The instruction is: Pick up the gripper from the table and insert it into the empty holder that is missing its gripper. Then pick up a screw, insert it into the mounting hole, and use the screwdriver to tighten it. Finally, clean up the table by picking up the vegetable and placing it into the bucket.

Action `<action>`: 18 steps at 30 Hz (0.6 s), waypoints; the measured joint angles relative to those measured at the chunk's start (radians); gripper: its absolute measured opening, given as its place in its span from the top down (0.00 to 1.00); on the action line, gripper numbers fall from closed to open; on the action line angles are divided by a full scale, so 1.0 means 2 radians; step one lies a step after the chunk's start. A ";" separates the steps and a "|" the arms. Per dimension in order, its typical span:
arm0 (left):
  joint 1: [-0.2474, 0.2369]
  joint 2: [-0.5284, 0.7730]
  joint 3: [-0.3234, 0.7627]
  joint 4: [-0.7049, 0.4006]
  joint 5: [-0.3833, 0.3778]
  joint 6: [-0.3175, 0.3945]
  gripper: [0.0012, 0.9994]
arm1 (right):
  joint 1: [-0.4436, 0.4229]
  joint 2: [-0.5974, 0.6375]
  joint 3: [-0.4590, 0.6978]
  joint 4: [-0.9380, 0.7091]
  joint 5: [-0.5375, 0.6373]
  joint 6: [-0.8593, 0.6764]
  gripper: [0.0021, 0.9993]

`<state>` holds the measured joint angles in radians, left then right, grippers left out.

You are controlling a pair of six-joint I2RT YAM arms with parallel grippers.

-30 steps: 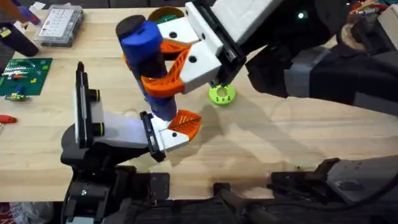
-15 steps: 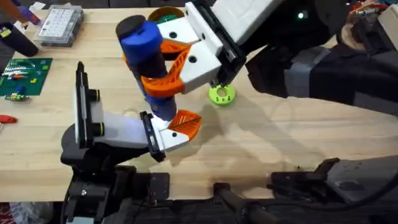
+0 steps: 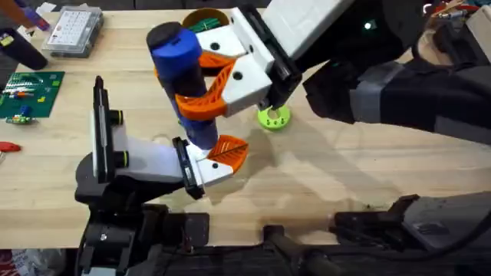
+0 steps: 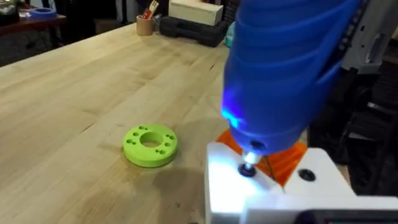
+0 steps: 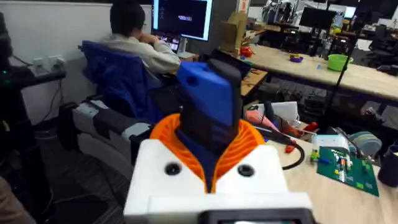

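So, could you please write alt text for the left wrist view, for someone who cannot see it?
A thick blue cylindrical powered screwdriver, lit blue near its lower end, points its thin metal tip down at a white part with orange pads beneath. A lime-green round disc with holes lies beside it on the pale wooden table.

A lime-green round disc (image 3: 273, 117) with a centre bore and a ring of smaller holes lies flat on the light wooden table (image 3: 360, 172), toward the middle. At the table's far left corner sits a clear compartmented parts box (image 3: 73, 31). Near it, at the left edge, lies a green circuit board (image 3: 29, 93) carrying small coloured components. A small red item (image 3: 7, 146) lies at the left edge, nearer the front; its nature cannot be determined. In the right wrist view, a green circuit board (image 5: 344, 167) rests on the table edge.
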<state>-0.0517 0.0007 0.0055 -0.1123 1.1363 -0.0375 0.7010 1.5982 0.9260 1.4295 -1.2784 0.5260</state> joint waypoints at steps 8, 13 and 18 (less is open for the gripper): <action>0.000 0.000 0.000 0.000 0.000 0.000 0.99 | 0.000 0.000 -0.001 0.000 0.007 0.011 0.97; 0.000 0.000 0.000 0.000 -0.001 0.000 0.99 | 0.000 0.000 0.030 -0.031 -0.005 0.030 0.97; 0.000 0.000 0.000 0.000 -0.002 0.000 0.99 | 0.000 0.000 0.122 -0.090 -0.031 0.040 0.97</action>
<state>-0.0517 0.0006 0.0055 -0.1116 1.1331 -0.0376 0.7009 1.5978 1.1693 1.2489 -1.3395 0.6055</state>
